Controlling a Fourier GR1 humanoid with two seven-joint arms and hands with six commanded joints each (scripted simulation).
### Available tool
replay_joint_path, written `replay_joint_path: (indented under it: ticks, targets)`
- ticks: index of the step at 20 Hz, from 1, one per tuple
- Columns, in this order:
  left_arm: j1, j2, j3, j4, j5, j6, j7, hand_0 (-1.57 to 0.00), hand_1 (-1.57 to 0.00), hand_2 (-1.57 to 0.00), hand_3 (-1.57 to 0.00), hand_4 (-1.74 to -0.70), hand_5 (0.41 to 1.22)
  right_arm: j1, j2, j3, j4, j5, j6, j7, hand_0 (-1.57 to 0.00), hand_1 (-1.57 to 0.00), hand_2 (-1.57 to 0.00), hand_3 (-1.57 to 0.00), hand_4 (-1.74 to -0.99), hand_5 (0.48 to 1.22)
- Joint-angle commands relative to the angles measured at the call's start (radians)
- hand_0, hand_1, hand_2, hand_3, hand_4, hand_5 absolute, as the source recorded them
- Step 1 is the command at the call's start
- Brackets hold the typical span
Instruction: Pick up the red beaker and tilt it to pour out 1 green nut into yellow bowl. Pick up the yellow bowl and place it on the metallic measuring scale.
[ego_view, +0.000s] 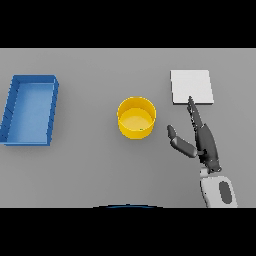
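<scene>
The yellow bowl (136, 118) stands upright near the middle of the grey counter (90, 170), and I take it as my landmark. Inside it, close to the wall nearest to me, I see one small dark speck; I cannot tell what it is. To the right of the bowl and a little nearer to me is my right robot hand (204, 141). Its fingers are straight and apart from the thumb, holding nothing, and the thumb points toward the bowl without touching it. The fingertips reach the near edge of the pale square scale (191, 86), which lies right of the bowl and further away. Well to the left of the bowl lies a blue tray (11, 105).
</scene>
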Motion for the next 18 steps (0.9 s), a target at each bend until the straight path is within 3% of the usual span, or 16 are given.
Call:
replay_joint_path:
  ticks: [1, 4, 7, 8, 10, 13, 17, 18]
  targets:
    - [0.021, -0.002, 0.011, -0.005, 0.022, 0.006, 0.021, -1.57, -1.57, -1.57, -1.46, -1.74, 1.221, -0.002, -0.007, -0.001, 0.001, 0.007, -0.002, 0.002, 0.0, 0.0, 0.0, 0.0, -1.188, 0.696]
    - [0.117, -0.002, 0.048, -0.054, 0.104, 0.04, 0.01, -1.57, -1.57, -1.57, -1.37, -1.74, 1.221, 0.016, -0.005, 0.011, -0.023, 0.017, -0.004, 0.001, 0.0, 0.0, 0.0, 0.0, -1.194, 0.703]
    - [0.224, -0.002, 0.062, -0.135, 0.173, 0.094, 0.015, -1.57, -1.57, -1.57, -1.38, -1.74, 1.221, -0.008, -0.007, 0.002, 0.009, 0.016, -0.006, 0.002, 0.0, 0.0, 0.0, 0.0, -1.207, 0.708]
    - [0.26, 0.001, 0.058, -0.174, 0.191, 0.106, 0.034, -1.57, -1.57, -1.57, -1.38, -1.74, 1.221, 0.004, -0.003, 0.006, 0.007, 0.018, -0.007, -0.015, 0.0, 0.0, 0.0, 0.0, -1.205, 0.704]
    - [0.345, -0.001, 0.05, -0.288, 0.232, 0.137, 0.065, -1.57, -1.57, -1.57, -1.4, -1.74, 1.221, -0.007, -0.001, 0.01, -0.001, 0.025, -0.012, 0.012, 0.0, 0.0, 0.0, 0.0, -1.201, 0.696]
    - [0.504, 0.028, 0.008, -0.528, 0.272, 0.207, 0.181, -1.57, -1.57, -1.57, -1.38, -1.74, 1.221, -0.001, -0.001, 0.002, 0.012, 0.019, -0.013, 0.007, 0.0, 0.0, 0.0, 0.0, -1.186, 0.687]
    - [0.667, 0.097, -0.061, -0.826, 0.337, 0.236, 0.337, -1.57, -1.57, -1.57, -1.37, -1.73, 0.955, 0.007, -0.007, -0.004, 0.006, 0.003, -0.004, -0.004, 0.0, 0.0, 0.0, 0.0, -1.168, 0.679]
    - [0.685, 0.127, -0.08, -0.888, 0.353, 0.21, 0.361, -1.57, -1.57, -1.57, -1.41, -1.66, 0.888, 0.01, -0.007, -0.004, 0.009, 0.004, -0.003, -0.006, 0.0, 0.0, 0.0, 0.0, -1.165, 0.678]
